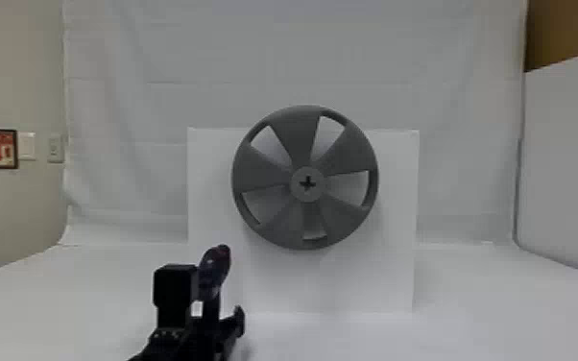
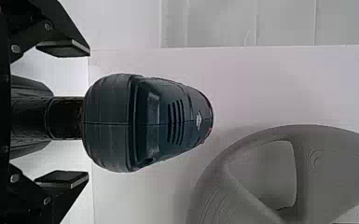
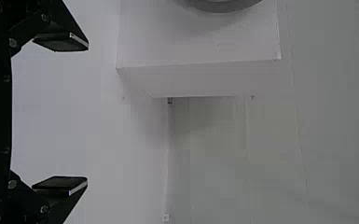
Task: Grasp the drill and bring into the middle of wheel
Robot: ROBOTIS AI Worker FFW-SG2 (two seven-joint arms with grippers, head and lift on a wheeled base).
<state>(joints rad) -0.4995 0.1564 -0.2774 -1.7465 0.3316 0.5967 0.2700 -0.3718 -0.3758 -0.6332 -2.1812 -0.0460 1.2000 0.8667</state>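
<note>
Left gripper (image 1: pixel 211 314), near left | jaws apart around upright drill (image 1: pixel 214 271), handle contact hard to judge | drill nearer than, and left of, wheel (image 1: pixel 300 139) | right gripper (image 3: pixel 74 114): jaws apart

The white cloth backdrop (image 1: pixel 398 62) and mounted wheel (image 1: pixel 297 139) suggest a lab.

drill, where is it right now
In the head view, the drill is left of centre, below and left of the wheel, its handle between the open left fingers.
</note>
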